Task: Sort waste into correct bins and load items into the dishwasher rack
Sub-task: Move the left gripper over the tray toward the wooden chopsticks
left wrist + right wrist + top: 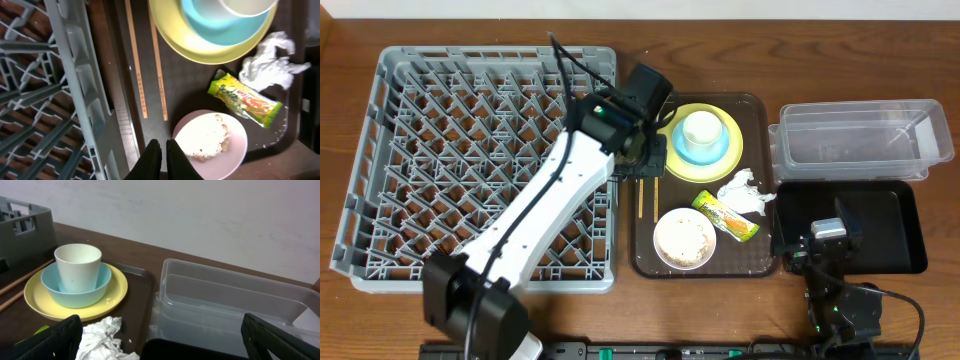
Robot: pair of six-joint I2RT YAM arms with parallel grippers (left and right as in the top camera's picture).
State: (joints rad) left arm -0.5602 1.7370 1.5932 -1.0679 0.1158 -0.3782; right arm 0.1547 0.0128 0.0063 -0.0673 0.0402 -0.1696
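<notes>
The left arm [535, 215] extended diagonally from its near-edge base toward the middle of the workspace, wrist pitched downward. The left gripper [162, 146] was closed, its fingers [151, 161] nearly touching. The right arm [835, 290] sat apparently folded near its base, the right gripper [160, 335] spread wide.

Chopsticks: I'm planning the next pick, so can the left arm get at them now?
Probably yes. The left tool hovers shut right by the chopsticks, which lie bare on the brown tray; the dishwasher rack, the yellow plate and the bowl of food scraps stand close beside them.

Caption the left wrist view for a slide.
Shut left claw over brown tray; chopsticks and white bowl of food scraps below.
</notes>
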